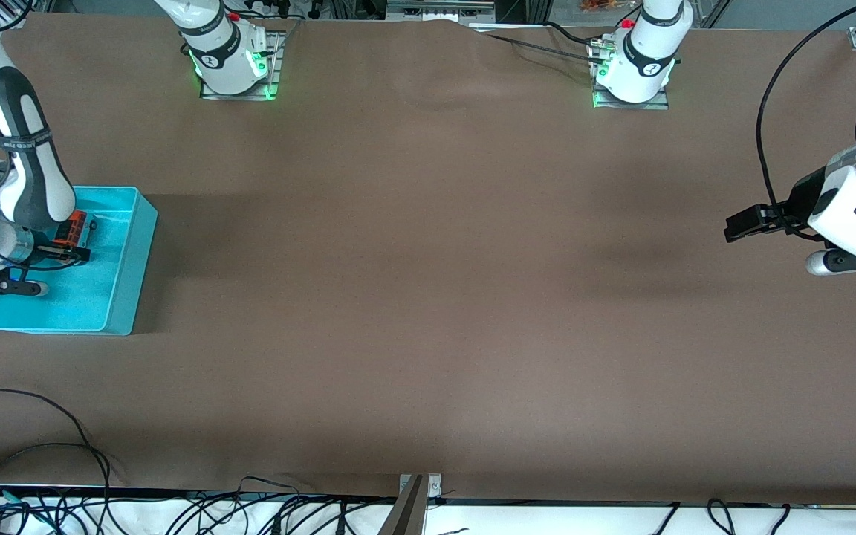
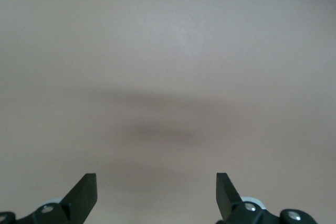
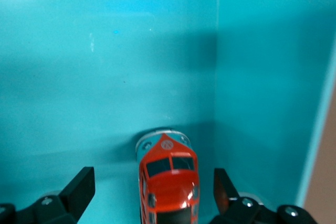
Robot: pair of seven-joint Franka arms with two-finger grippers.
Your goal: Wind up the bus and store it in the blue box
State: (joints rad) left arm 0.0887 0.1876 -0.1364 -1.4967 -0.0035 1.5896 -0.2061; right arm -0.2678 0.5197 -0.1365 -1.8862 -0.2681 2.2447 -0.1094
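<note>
The bus (image 1: 72, 228), orange-red on top with a light-blue lower body, lies inside the blue box (image 1: 120, 260) at the right arm's end of the table. In the right wrist view the bus (image 3: 168, 182) rests on the box floor near a wall (image 3: 262, 93). My right gripper (image 1: 64, 253) is open inside the box. Its fingers (image 3: 79, 190) stand on either side of the bus with gaps, not touching it. My left gripper (image 1: 747, 223) is open and empty, held over bare table at the left arm's end; it also shows in the left wrist view (image 2: 156, 192).
The brown table cover (image 1: 428, 297) spreads between the two arms. Both arm bases (image 1: 231, 56) stand along the table edge farthest from the front camera. Cables (image 1: 41, 461) lie along the edge nearest that camera.
</note>
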